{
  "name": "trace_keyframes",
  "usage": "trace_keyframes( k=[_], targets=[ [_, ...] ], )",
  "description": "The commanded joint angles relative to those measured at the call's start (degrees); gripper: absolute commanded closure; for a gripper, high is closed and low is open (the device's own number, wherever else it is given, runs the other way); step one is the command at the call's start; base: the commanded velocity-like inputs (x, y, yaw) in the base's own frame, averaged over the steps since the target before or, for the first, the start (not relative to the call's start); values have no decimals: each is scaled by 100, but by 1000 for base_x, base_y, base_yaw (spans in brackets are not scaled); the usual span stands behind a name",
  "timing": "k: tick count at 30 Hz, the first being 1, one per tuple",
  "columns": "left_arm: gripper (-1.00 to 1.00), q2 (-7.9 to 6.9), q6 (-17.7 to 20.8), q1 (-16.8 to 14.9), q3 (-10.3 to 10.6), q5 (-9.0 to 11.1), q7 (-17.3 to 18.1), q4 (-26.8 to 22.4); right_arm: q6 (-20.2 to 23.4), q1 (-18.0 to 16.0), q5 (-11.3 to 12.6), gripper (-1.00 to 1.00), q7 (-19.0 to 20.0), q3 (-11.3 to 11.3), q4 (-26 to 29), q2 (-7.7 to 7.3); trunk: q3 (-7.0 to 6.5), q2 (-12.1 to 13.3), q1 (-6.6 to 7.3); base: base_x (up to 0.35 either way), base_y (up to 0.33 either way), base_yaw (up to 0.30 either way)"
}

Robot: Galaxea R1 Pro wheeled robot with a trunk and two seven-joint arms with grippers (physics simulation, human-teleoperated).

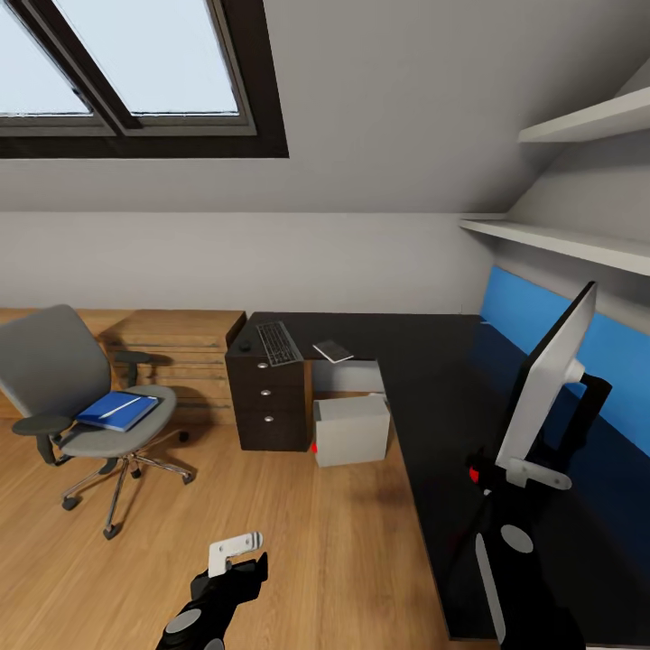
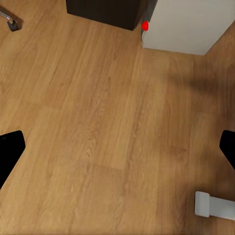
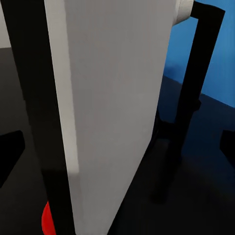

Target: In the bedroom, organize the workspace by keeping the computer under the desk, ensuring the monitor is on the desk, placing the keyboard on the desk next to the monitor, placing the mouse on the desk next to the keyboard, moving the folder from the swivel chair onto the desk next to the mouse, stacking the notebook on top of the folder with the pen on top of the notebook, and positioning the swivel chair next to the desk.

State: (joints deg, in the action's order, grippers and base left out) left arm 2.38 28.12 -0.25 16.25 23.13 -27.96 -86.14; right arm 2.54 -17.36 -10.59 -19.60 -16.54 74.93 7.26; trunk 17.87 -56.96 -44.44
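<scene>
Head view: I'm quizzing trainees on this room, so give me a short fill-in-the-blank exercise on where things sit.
1. The blue folder lies on the seat of the ____.
2. The keyboard rests on the ____, above the drawers.
3. The grey computer stands on the ____, beside the drawers.
4. The monitor stands in front of a ____ wall panel.

Missing words: chair; desk; floor; blue

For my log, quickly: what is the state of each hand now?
Left hand: open, holding nothing, above the floor.
Right hand: open around the monitor, not closed on it.
</scene>
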Motion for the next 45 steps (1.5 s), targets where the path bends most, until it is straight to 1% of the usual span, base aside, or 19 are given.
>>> trace_keyframes(
  k=[1,5,12,23,30,45],
  targets=[
    [-100,-1,9,-2,7,60,-52,-9,27,-4,-57,-100,-9,-7,4,4,6,-5,-1,0,0,0],
    [-100,0,5,-2,11,60,-52,-8,27,-4,-57,-100,-9,-7,4,3,6,-5,-1,57,0,0],
    [-100,-5,-8,-2,140,56,-52,-8,27,-4,-57,-100,-9,-7,4,3,6,-5,-1,199,0,0],
    [-100,-1,-9,-2,166,60,-52,-8,27,-4,-57,-100,-9,-7,4,3,6,-5,-1,25,-9,0],
    [-100,-1,-9,-3,163,60,-52,-8,27,-4,-57,-100,-9,-7,9,3,6,-5,-1,-159,-201,0],
    [-100,-8,6,-2,159,60,-52,-8,27,-4,-58,-100,-9,-7,4,3,6,-5,-1,-233,-224,0]
  ],
)
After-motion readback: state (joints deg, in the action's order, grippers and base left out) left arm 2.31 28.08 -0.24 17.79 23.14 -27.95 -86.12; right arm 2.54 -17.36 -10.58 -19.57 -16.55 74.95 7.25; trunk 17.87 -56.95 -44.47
